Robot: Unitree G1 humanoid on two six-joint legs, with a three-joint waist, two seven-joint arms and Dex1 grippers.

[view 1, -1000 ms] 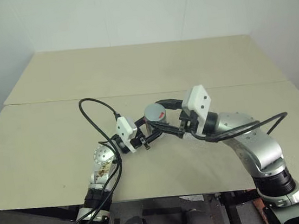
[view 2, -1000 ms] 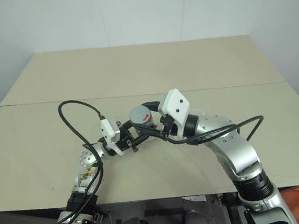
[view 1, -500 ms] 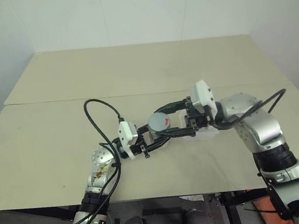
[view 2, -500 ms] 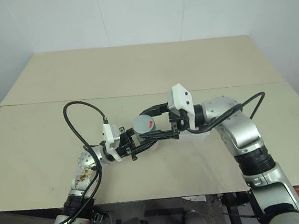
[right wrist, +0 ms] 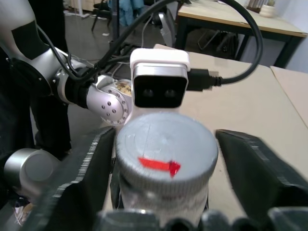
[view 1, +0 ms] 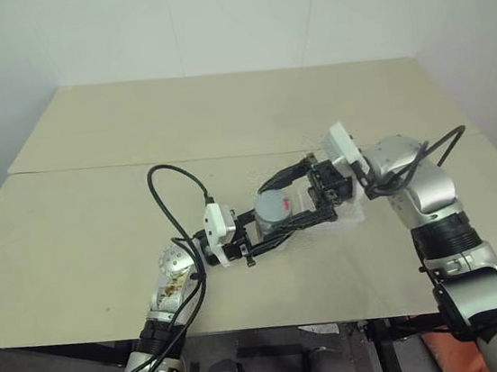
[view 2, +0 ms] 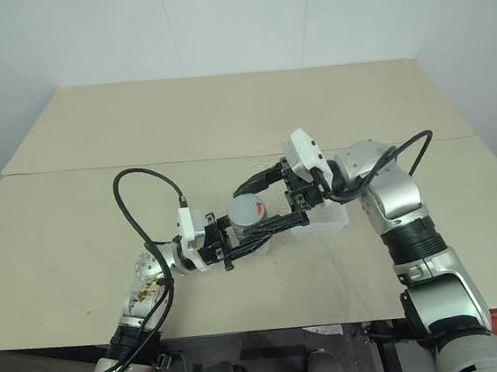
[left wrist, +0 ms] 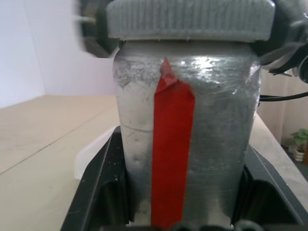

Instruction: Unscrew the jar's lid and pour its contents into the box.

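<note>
Right wrist view looks obliquely down on the ribbed grey round lid (right wrist: 166,144) with its small red mark, still seated on the silvery-grey cylindrical jar (left wrist: 185,139); the right gripper (right wrist: 166,163) straddles it, its two black fingers (right wrist: 79,178) spread wide to either side with clear gaps between pads and rim, touching nothing.

Head views show the jar held upright above the near middle of the beige table (view 1: 97,205), its long axis vertical. The left gripper (view 1: 253,233) reaches in from the left and is clamped hard on the jar's body below the lid, fingers pressed against both sides, a red strip of label facing that wrist camera. The right gripper (view 1: 299,193) comes in from the right, roughly level, with the lid lying directly between its parted fingers. The shallow clear plastic box (view 1: 347,215) with a thick rim sits on the table just right of the jar, beneath the right wrist.

Judging from this, the unscrewing is not finished: the lid is on and nothing has been poured. The right arm is the one placed to twist; its fingers would need to close squarely on the ribbed rim, centred over the jar's axis, while the left grip resists the turn. The contents cannot be seen.
</note>
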